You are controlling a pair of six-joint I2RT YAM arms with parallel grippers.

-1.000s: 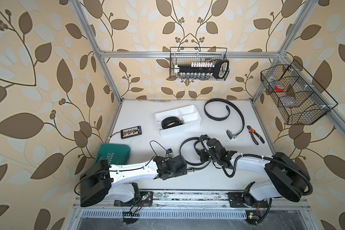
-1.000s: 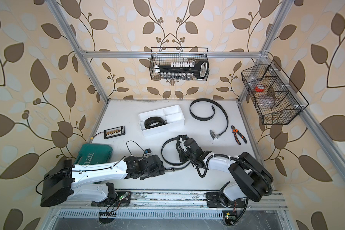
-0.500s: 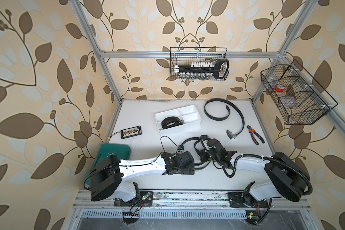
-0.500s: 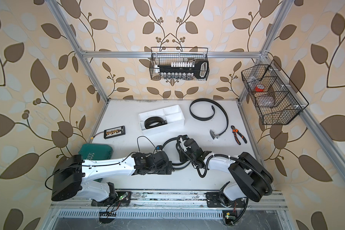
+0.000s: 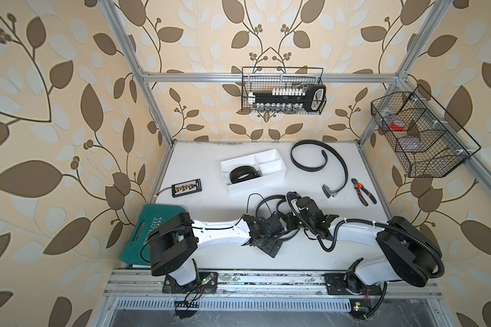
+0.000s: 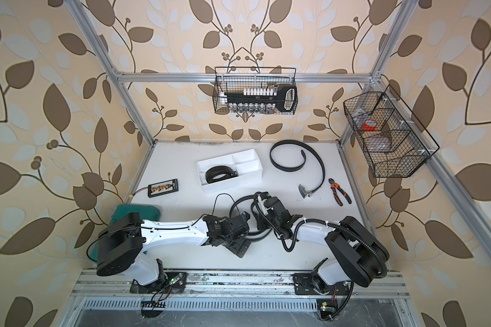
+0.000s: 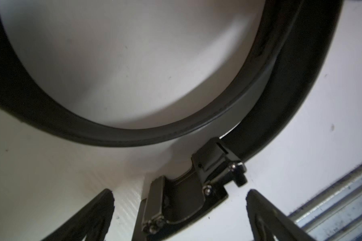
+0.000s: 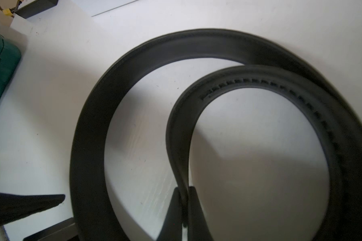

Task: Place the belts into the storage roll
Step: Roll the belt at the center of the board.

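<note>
R hand [image 8: 184,194] pinched shut on loose belt [image 8: 88,146], lower centre in both top views, on bench [image 5: 210,203]. L hand [image 7: 179,193] wide open astride its buckle [image 7: 213,164], holding nothing. Storage roll [image 5: 270,181] upper centre. Risk: L misses buckle, stiff strap springs uncoiled.

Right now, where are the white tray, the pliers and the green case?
white tray [image 5: 255,181], in a top view, on its near wall.
pliers [image 5: 363,193], in a top view, on their middle.
green case [image 5: 149,219], in a top view, on its lid.
</note>
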